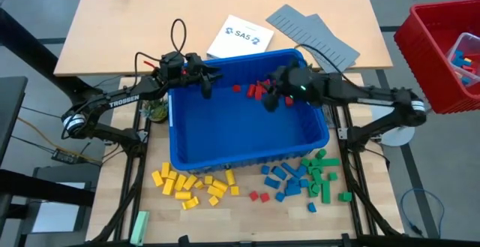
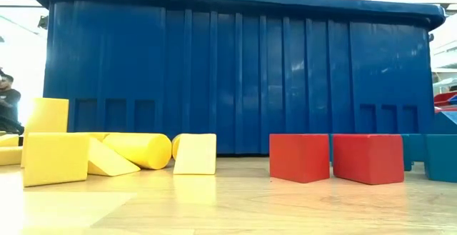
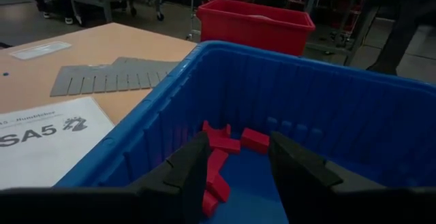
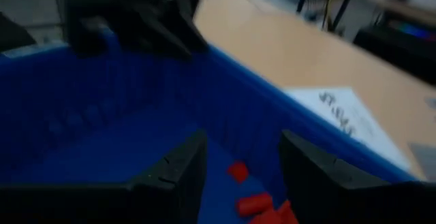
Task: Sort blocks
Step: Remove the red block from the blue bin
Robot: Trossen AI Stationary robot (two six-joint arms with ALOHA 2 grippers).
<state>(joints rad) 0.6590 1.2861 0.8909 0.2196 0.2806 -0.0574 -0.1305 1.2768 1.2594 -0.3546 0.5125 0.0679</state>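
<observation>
Right now both arms reach into the blue bin (image 1: 247, 138) at the middle of the high view. The left claw (image 1: 208, 86) hangs just inside the bin's upper left corner, its two dark fingers (image 3: 187, 173) parted with nothing between them; in the left wrist view a few red blocks (image 3: 228, 142) lie on the bin floor beyond the gap. The right claw (image 1: 270, 100) sits over the upper middle of the bin, right by the same little cluster of red blocks (image 1: 255, 91). Its fingers (image 4: 180, 173) stand apart as well, and no block is caught between them, though red pieces (image 4: 255, 203) show low in that wrist view.

Outside the bin, along the lower part of the high view, the sorted blocks lie on the table (image 1: 247, 209): a yellow heap (image 1: 191, 185) at lower left, two red ones (image 1: 259, 197) near the middle, a blue group (image 1: 287, 181) beside them, and a green group (image 1: 324, 173) at lower right. The low view shows yellow blocks (image 2: 57, 156) at left and two red blocks (image 2: 335, 158) at right, in front of the bin wall (image 2: 235, 71).

A red bin (image 1: 442, 52) stands at the upper right edge, grey ridged panels (image 1: 315, 33) and a printed sheet (image 1: 240, 37) lie above the blue bin, and a pale green bar (image 1: 139, 224) rests at lower left.
</observation>
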